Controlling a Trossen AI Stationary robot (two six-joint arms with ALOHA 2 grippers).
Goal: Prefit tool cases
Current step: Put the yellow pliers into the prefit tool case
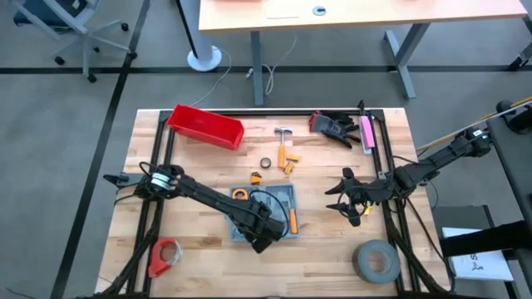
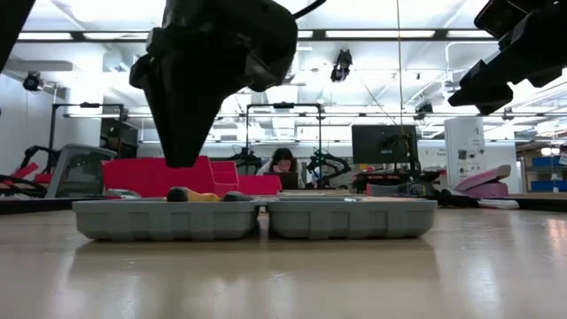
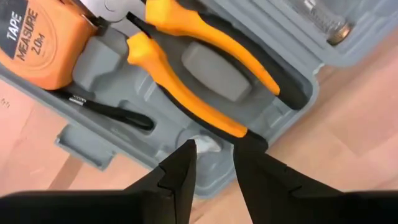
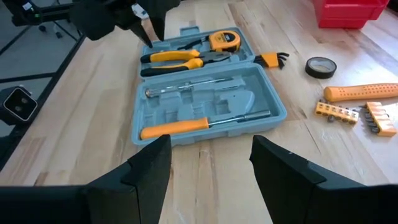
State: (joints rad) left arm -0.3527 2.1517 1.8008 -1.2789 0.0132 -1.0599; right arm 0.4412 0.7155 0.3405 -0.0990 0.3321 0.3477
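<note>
The grey-blue tool case (image 1: 268,212) lies open and flat on the wooden table, both halves facing up. One half holds yellow-handled pliers (image 3: 205,74) and an orange tape measure (image 3: 37,50) in their recesses. The other half holds a yellow-handled screwdriver (image 4: 186,126). My left gripper (image 3: 214,152) points down over the case's near edge, just above the free ends of the pliers' handles. It is open by a narrow gap with nothing in it. In the low view its tips (image 2: 182,159) hang clear above the case (image 2: 257,217). My right gripper (image 4: 211,146) waits open to the case's right.
Loose on the table beyond the case lie a hammer (image 1: 283,141), bit holders (image 4: 339,111), a black tape ring (image 4: 321,65) and hex keys (image 4: 273,59). A red bin (image 1: 205,126) stands far left. Black gloves (image 1: 337,126) lie far right. A grey tape roll (image 1: 376,260) lies near right.
</note>
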